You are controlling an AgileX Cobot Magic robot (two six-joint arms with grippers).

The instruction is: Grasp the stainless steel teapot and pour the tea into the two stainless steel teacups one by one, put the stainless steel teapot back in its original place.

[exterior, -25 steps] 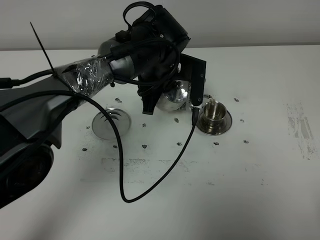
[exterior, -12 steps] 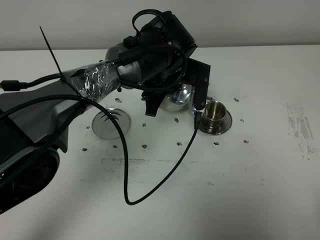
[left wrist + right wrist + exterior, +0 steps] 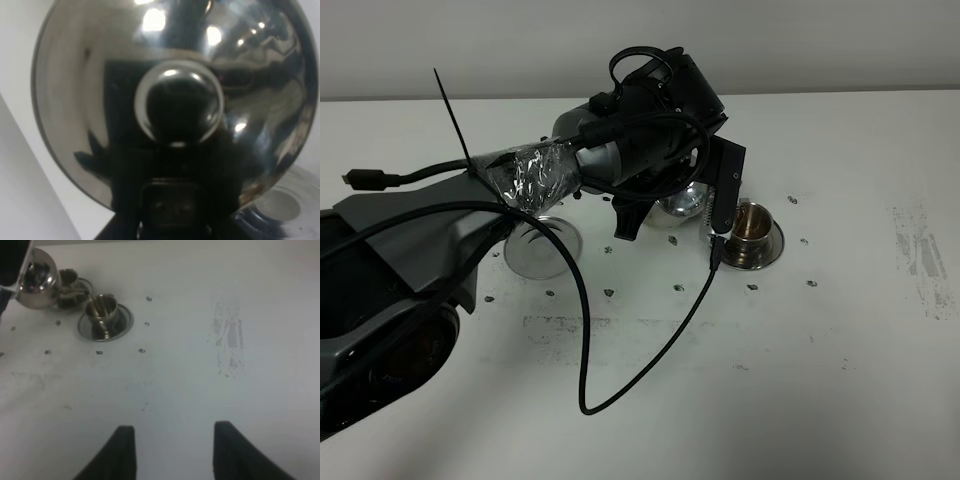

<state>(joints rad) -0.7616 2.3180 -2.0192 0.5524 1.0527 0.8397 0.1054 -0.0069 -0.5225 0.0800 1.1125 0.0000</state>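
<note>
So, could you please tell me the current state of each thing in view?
stainless steel teapot: lifted, tilted, lid on.
front teacup: upright on its saucer.
rear teacup: upright, partly hidden behind the teapot.
teapot's saucer: bare, partly under the arm.
left gripper: jaws shut on the teapot.
right gripper: jaws open, empty.

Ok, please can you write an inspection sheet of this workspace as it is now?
Surface: white table, dark specks, grey scuff on its right part.
Job's things: stainless steel teapot tilted towards near teacup on cup saucer; second teacup beside the teapot; empty saucer at left.
Clutter: nothing seen.
Grippers: left gripper shut on the teapot; right gripper open, empty.
Cables: black cable loops from the left arm low over the table; zip tie sticks up.
Surroundings: plain pale wall.
</note>
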